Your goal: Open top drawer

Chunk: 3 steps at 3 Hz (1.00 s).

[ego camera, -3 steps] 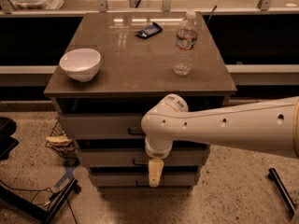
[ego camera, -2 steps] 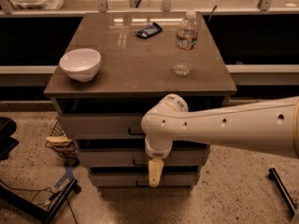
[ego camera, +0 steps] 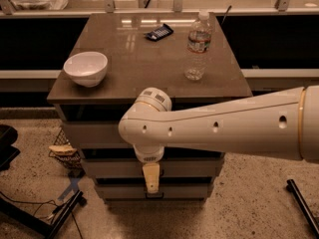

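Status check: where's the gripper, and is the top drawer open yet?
Gripper low, in front of the lower drawers. Top drawer looks shut, handle hidden. Only the arm crosses its front.

Crowded across the top drawer (ego camera: 89,133) by the arm (ego camera: 224,128), pincer (ego camera: 151,178) hanging low before the 2 lower drawers (ego camera: 99,169). Leaves open floor (ego camera: 239,210) in front; basket (ego camera: 64,153) left, rod (ego camera: 301,203) right.

My cream gripper (ego camera: 151,178) hangs before the lower drawers (ego camera: 99,168); top drawer (ego camera: 87,134) pale grey, bowl (ego camera: 85,68) white, tabletop (ego camera: 134,59) glossy brown.
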### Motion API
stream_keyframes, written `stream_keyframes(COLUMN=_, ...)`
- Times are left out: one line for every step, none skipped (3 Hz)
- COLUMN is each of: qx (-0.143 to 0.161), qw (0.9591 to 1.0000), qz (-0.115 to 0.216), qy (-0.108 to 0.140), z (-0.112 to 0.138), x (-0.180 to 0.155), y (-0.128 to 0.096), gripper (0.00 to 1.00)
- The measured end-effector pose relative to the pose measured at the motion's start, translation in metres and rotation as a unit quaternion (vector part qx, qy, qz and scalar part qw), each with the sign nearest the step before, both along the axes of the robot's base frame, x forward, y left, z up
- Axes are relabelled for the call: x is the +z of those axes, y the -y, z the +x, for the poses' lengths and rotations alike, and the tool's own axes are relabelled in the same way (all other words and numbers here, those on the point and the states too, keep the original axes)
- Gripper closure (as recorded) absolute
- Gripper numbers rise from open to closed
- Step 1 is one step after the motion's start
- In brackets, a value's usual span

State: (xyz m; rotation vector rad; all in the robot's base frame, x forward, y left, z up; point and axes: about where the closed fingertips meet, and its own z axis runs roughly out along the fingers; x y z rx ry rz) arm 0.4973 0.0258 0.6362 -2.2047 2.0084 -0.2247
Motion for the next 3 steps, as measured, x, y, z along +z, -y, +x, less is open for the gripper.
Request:
stream_keyframes(qx=-0.003, qw=1.0, qz=0.004, qy=-0.004, z=0.001, x=-0.002, y=0.003, gripper=0.0)
stream_keyframes(qx=-0.011, qw=0.9995, qz=0.025, qy=-0.018, z=0.003, x=-0.013, y=0.008, gripper=0.0)
stream_keyframes(qx=-0.011, qw=0.9994, qz=0.028, qy=-0.02, z=0.003, x=-0.014, y=0.008, gripper=0.0)
